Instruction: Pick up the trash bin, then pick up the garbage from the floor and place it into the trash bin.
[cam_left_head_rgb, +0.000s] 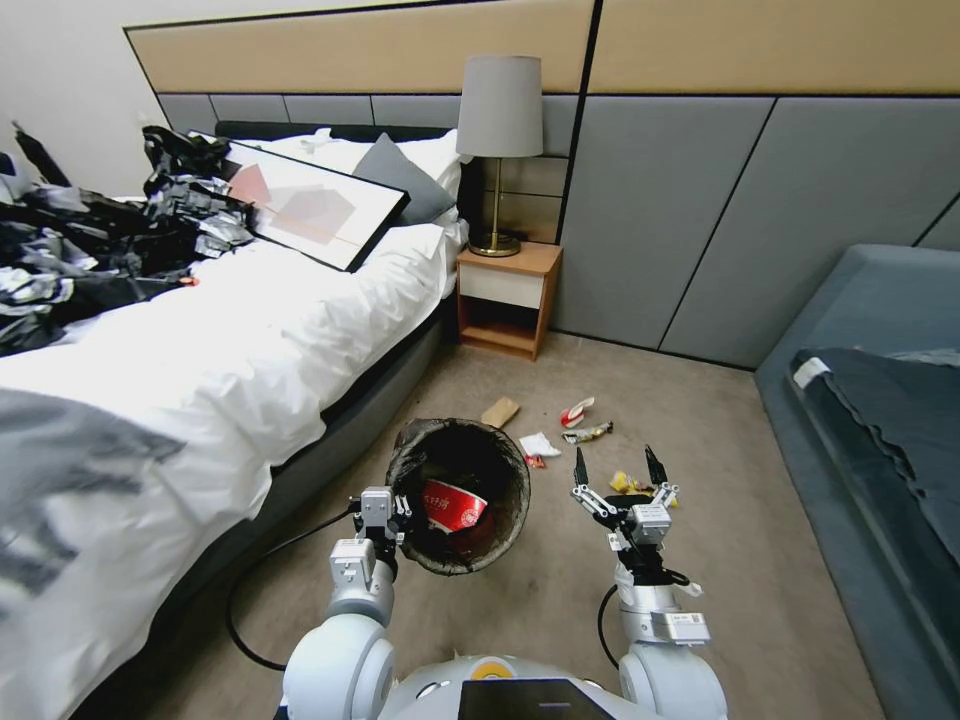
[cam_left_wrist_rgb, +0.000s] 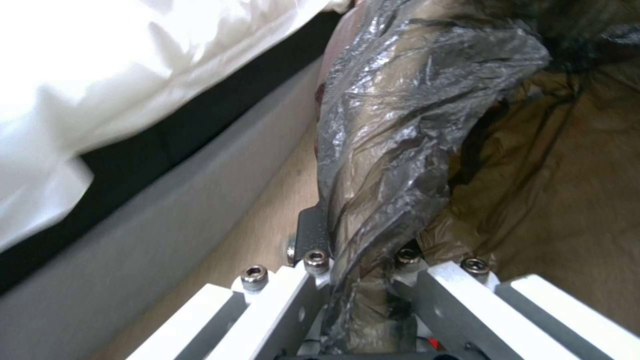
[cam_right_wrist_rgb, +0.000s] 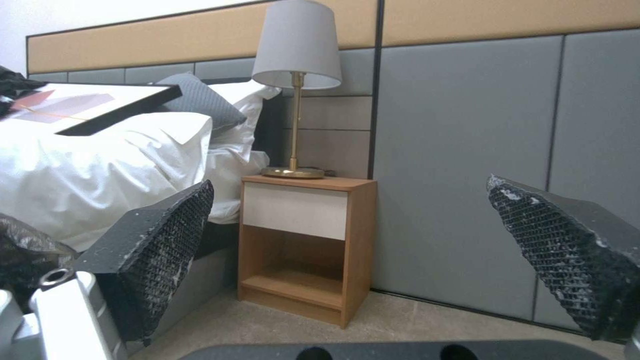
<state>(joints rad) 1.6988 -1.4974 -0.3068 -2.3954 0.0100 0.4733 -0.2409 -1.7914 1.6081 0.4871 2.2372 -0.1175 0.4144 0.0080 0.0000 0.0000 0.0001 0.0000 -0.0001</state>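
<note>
**Bin held at rim; litter on carpet**

Left gripper (cam_left_head_rgb: 392, 512) pinches the crinkled black liner at the rim of the round trash bin (cam_left_head_rgb: 500, 455), held beside the bed (cam_left_head_rgb: 200, 340); a red-and-white wrapper (cam_left_head_rgb: 452, 505) lies inside. Beyond, garbage (cam_left_head_rgb: 560, 425) is scattered on the carpet. Right gripper (cam_left_head_rgb: 618, 468) hovers, textured fingers (cam_right_wrist_rgb: 160, 235) spread.

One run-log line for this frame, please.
left gripper: shut on trash bin rim | right gripper: open, empty | garbage: on floor
</note>
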